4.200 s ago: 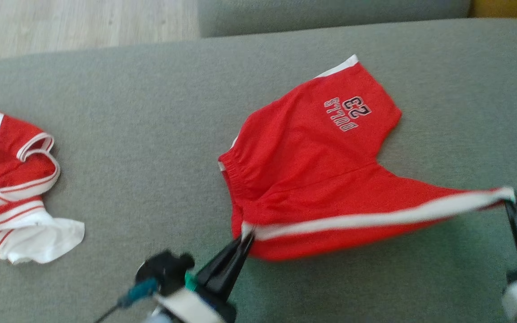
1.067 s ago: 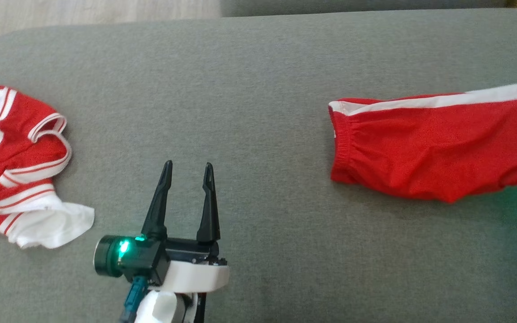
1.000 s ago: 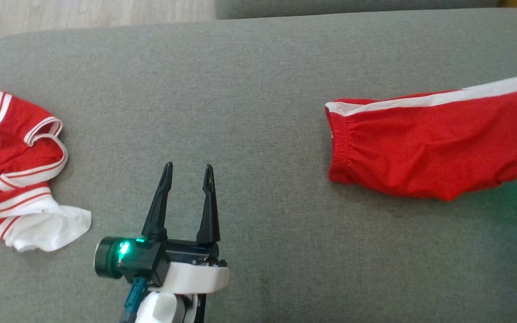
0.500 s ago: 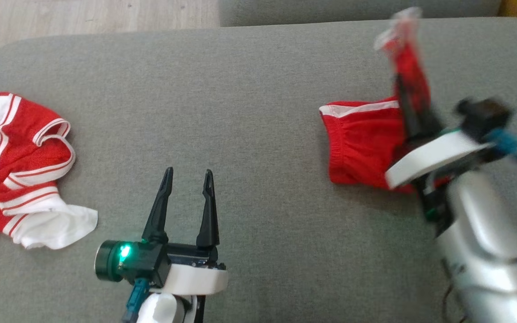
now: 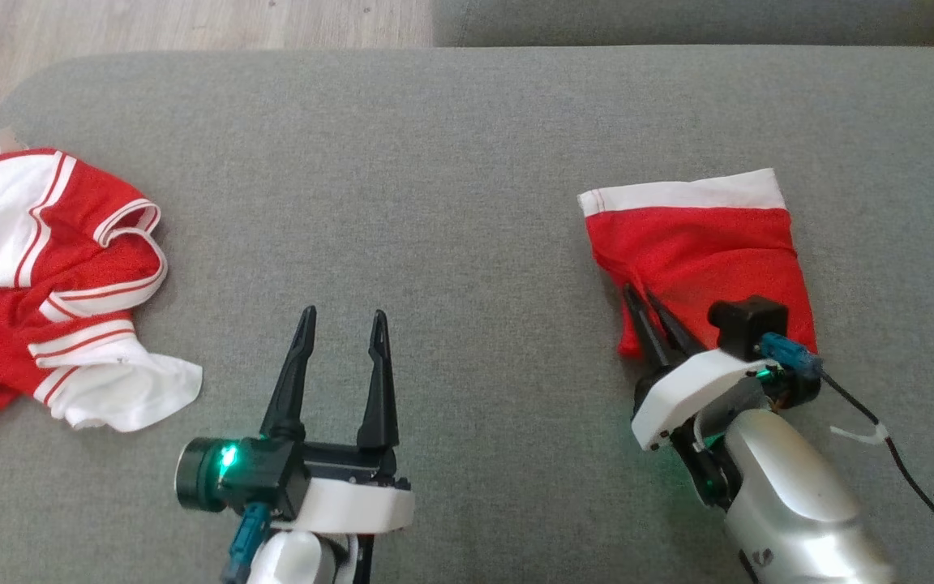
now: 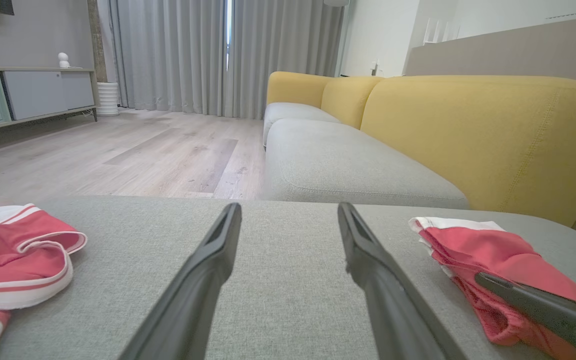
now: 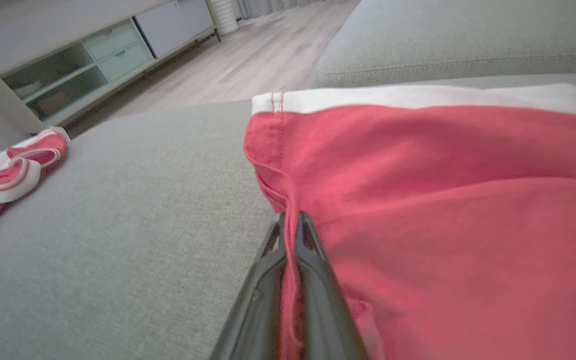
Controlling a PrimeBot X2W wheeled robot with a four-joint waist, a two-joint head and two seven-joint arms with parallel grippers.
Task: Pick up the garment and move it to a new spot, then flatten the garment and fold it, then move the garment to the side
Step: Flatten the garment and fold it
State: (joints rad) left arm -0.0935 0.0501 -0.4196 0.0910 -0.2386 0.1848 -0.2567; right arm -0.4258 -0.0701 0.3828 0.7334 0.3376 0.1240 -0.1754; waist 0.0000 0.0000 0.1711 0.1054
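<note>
Pinching a thin ridge of cloth, the right gripper (image 5: 637,294) has its fingers drawn almost together on the near left edge of the red shorts (image 5: 702,251). The right wrist view shows a raised seam of the fabric running down between the two dark fingers (image 7: 313,280). The shorts lie folded into a compact, roughly square packet on the right half of the grey cushion (image 5: 434,162), flat against its surface. Their white band (image 5: 678,195) runs along the side nearest the cushion's far edge. The left gripper (image 5: 343,315) hovers over the cushion's near middle, its fingers spread wide apart with nothing between them and only grey fabric beyond the tips in the left wrist view. It sits well apart from the shorts. A crumpled red and white jersey (image 5: 53,276) lies at the cushion's left end, partly running past that end of the head view. A thin black cable (image 5: 905,470) trails from the right wrist across the cushion's near right corner. Past the cushion's far edge are pale wood flooring (image 5: 191,24) and a second grey seat with a yellow backrest (image 6: 468,130).
</note>
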